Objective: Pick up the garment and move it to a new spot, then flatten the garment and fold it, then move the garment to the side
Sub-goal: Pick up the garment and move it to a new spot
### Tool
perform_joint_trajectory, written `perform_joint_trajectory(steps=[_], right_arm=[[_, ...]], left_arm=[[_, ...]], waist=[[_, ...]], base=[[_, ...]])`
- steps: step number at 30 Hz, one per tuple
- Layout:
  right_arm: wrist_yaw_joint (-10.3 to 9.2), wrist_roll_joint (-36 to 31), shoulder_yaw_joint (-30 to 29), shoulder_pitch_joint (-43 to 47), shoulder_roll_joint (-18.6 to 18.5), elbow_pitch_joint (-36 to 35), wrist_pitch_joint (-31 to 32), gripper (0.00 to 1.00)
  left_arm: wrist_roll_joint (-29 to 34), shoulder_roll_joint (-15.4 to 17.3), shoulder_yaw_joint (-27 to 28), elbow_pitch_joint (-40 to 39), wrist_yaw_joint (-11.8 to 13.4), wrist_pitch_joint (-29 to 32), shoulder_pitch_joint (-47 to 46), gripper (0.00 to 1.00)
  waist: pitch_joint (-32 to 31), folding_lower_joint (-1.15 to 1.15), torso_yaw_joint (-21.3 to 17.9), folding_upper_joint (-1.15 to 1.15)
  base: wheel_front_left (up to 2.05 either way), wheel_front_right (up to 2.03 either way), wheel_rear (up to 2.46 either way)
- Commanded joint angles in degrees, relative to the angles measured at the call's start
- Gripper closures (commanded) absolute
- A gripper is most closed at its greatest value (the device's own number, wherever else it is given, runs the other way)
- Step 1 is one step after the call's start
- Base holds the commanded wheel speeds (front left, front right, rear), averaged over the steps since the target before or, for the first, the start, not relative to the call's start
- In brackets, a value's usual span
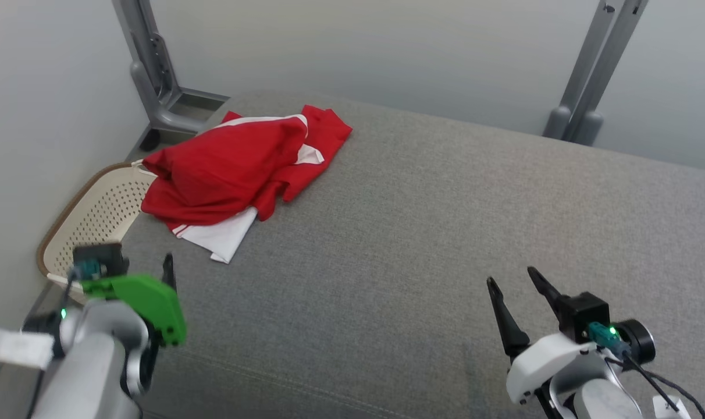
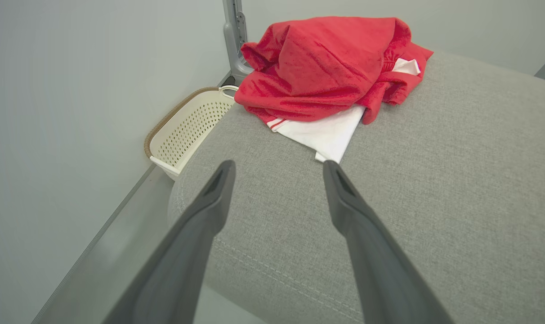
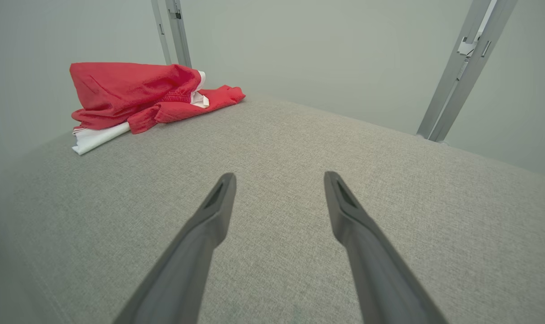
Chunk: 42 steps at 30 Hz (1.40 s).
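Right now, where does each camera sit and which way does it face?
Left wrist view: on left arm, facing the crumpled red and white garment and cream perforated basket; open left tool shows.
Right wrist view: on right arm, looking across the grey fabric cushion; open right tool shows.
Head view: high up, looking down; both tools at bottom corners.
Shared: all three show the garment.

From the head camera I have the garment (image 1: 230, 169) lying at the far left corner of the padded surface (image 1: 422, 244); the basket (image 1: 91, 221) sits lower, off the surface's left edge, just beside the garment; my left gripper (image 2: 276, 165) hangs over the near left edge, pointing at the garment, near it; my right gripper (image 1: 512, 276) is at the near right, well apart from it; the left post (image 1: 149, 64) and the right post (image 1: 597, 64) stand behind.
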Motion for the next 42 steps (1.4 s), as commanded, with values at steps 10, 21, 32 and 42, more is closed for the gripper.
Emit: perform_joint_trajectory(steps=[10,21,32,42], right_arm=[[-0.02,-6.37,2.83,-7.23,-0.28,-10.03,6.20,0.00],[-0.02,-9.02,3.42,-9.21,-0.23,-15.70,8.73,0.00],[-0.02,-8.30,3.25,-8.07,-0.22,-16.25,8.56,0.00],[-0.02,-5.82,5.37,-7.16,-0.22,-12.23,7.17,0.00]], left_arm=[[-2.71,1.67,1.80,8.72,-2.68,11.77,-28.63,0.00],[-1.87,4.41,0.87,17.30,-0.84,22.04,-40.16,0.00],[-1.69,4.38,-0.51,20.23,0.15,25.58,-41.92,0.67],[-0.48,3.24,-1.92,20.79,0.37,18.46,-40.13,1.00]], waist=[[19.69,0.00,-10.48,0.00],[28.42,0.00,-12.66,0.00],[30.41,0.00,-12.60,0.00],[22.85,0.00,-13.00,0.00]], base=[[0.00,0.00,0.00],[0.00,0.00,0.00],[0.00,0.00,0.00],[0.00,0.00,0.00]])
